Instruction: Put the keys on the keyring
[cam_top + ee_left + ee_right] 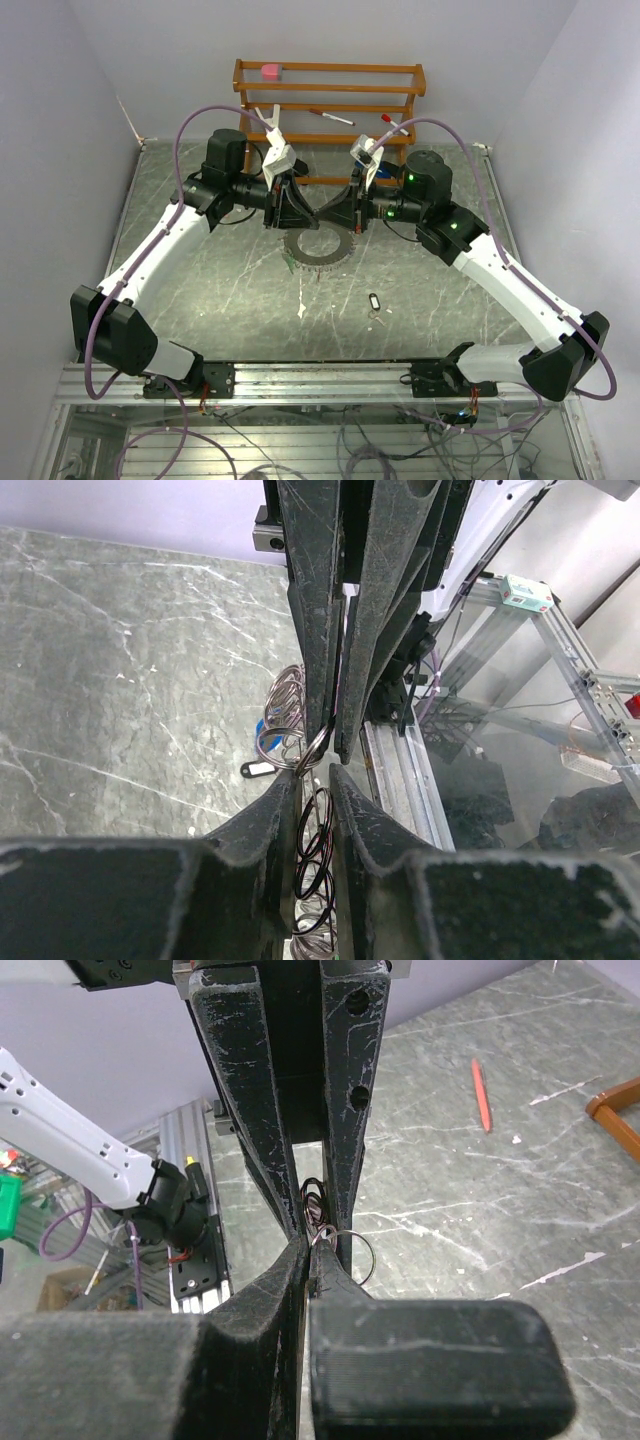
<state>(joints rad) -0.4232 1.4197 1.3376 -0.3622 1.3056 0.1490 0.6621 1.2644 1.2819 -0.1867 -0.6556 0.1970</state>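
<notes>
Large thin grey metal keyring (pixel 322 263) was held well above the grey marbled table (pixel 200 260), far rim under both tools. Left gripper (pixel 308 213) was closing on the rim's wire loops (pixel 288 742). Right gripper (pixel 333 212) pinched one loop, tip to tip with it. Small key with black plastic tag (pixel 374 300) lay loose nearby.

Judged: ring light, stiff, slick, with springy loops; hold it by the rim. Key flat; take it by the tag.

Only the overhead view showed the whole ring. Only the left wrist view showed something blue (pixel 262 726), unidentifiable.
</notes>
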